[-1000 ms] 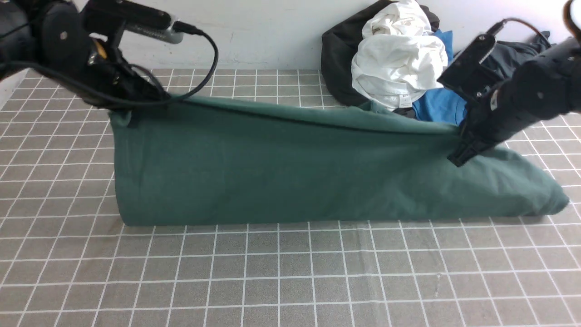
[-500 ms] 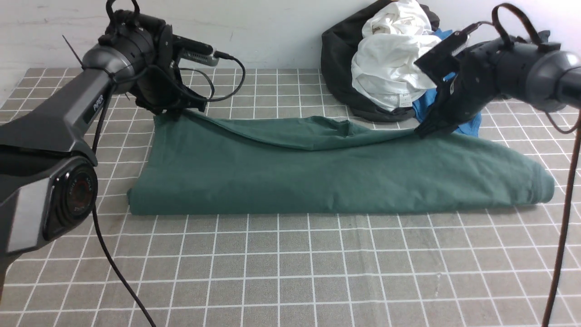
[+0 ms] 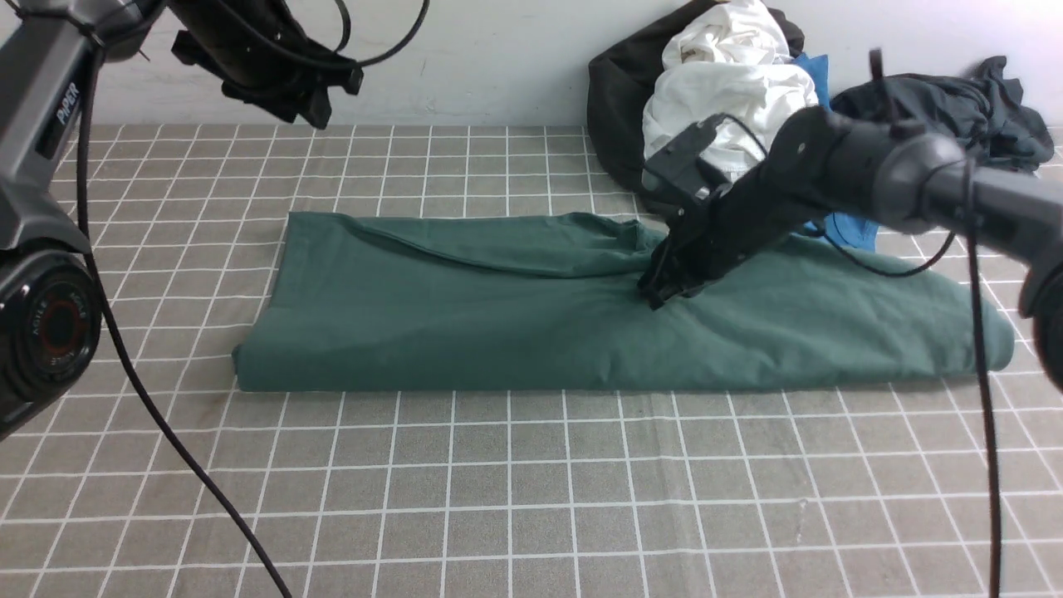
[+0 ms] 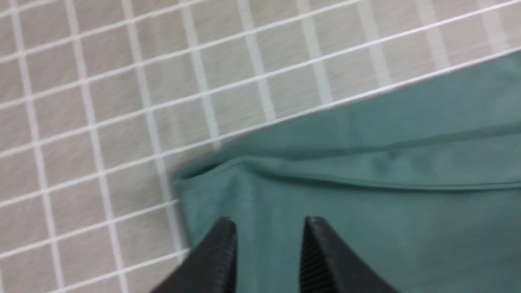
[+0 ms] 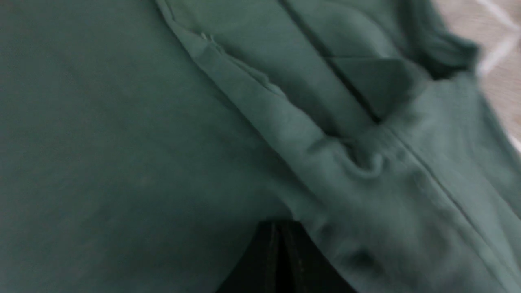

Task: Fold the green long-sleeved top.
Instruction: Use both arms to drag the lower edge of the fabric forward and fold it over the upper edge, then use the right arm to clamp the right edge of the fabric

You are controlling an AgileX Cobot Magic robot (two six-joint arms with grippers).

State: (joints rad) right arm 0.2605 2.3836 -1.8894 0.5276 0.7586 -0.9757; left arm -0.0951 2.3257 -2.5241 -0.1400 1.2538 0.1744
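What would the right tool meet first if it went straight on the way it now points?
The green long-sleeved top: the shut right tool angles down at its middle, seemingly touching the cloth, though depth is unclear.

Probably a robot lab — gridded table cover point(image 3: 498, 498), bare white wall point(image 3: 498, 58), heaped clothes point(image 3: 731, 108).

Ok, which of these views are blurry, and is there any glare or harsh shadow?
Front view: sharp, soft even light, no glare, a thin shadow along the green top. Left wrist view: slightly soft, lines smeared on the grid cloth; the open left gripper reads clearly. Right wrist view: blurriest, folds mushy, the shut right gripper a dark shape.
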